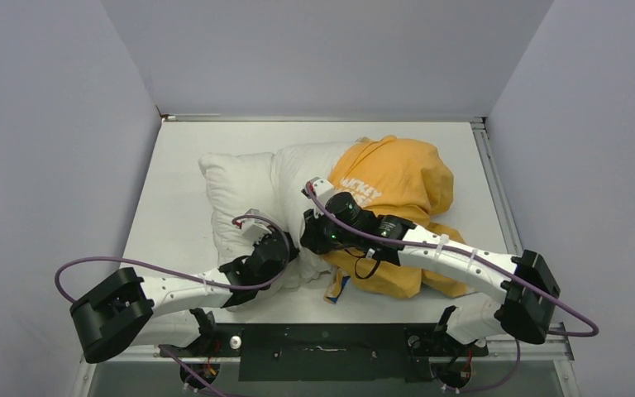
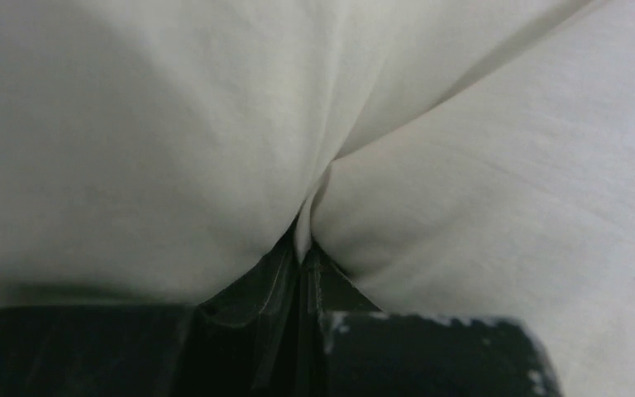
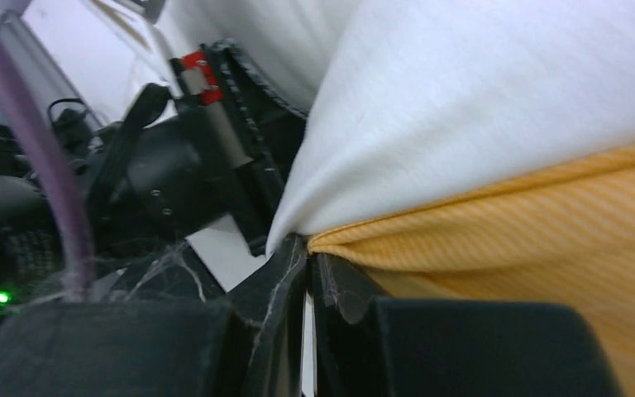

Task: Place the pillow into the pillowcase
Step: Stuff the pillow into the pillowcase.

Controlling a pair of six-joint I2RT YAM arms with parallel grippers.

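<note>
Clenched tight, the left fingers [image 2: 274, 285] are gripping a fold of the pillow [image 1: 240, 186]. The right fingers [image 3: 285, 277] are pinching shut where the orange-yellow pillowcase [image 1: 401, 178] meets it. The pillow is lying mid-bench [image 1: 169, 223], with its right end sitting inside the case and its left end sticking out.

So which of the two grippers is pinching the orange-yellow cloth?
The right gripper: its jaws are shut where the orange-yellow fabric pillowcase meets the plump off-white pillow. The left gripper pinches only off-white pillow fabric.
</note>
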